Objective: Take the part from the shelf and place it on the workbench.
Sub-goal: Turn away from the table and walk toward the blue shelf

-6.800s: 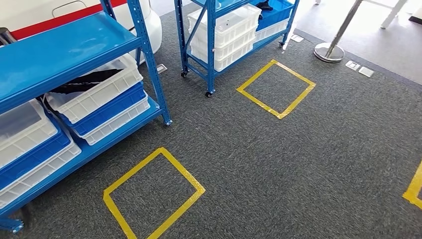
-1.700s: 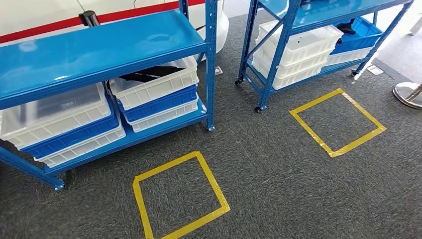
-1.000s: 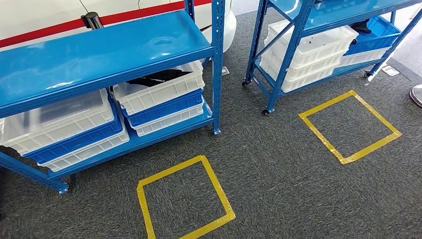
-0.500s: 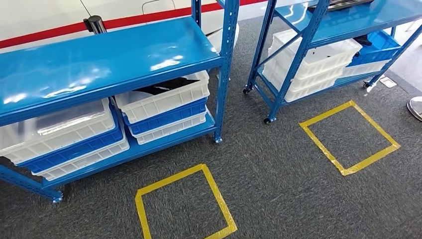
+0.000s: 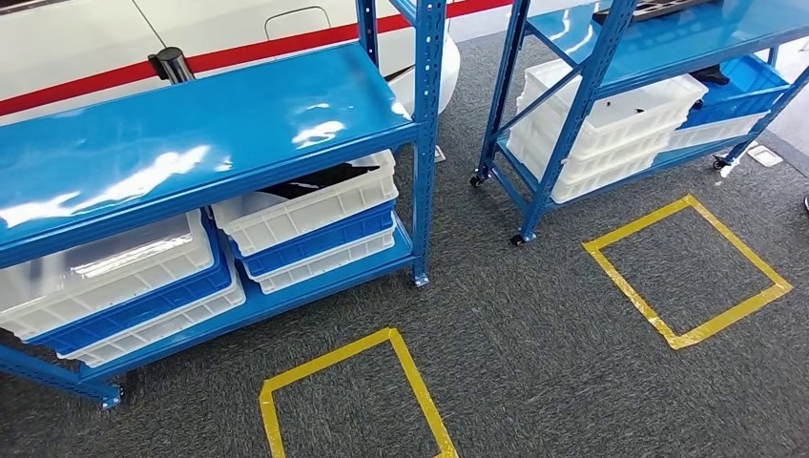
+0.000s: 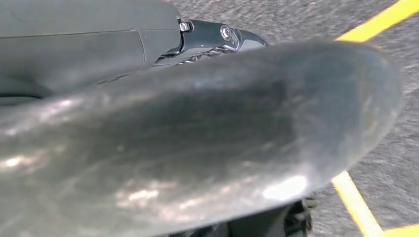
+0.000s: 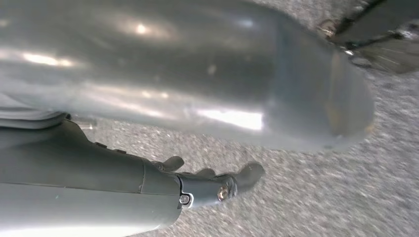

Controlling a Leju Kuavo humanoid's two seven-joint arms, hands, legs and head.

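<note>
A blue shelf unit stands ahead on the left. On its lower level a white bin tops a stack and holds a black part, half hidden under the upper shelf board. A post with a black top stands behind that board. My left hand hangs over the carpet, its thumb close to the camera and a dark finger straight. Over the carpet too, my right hand has its fingers stretched out. Neither hand holds anything.
A second blue shelf unit on wheels stands to the right with white and blue bins. Two yellow tape squares mark the grey carpet, one close in front, one to the right. A white vehicle body with a red stripe is behind the shelves.
The whole picture has shifted as the camera moved: the left shelf now lies more squarely ahead and closer, and the near tape square has slid towards the bottom edge.
</note>
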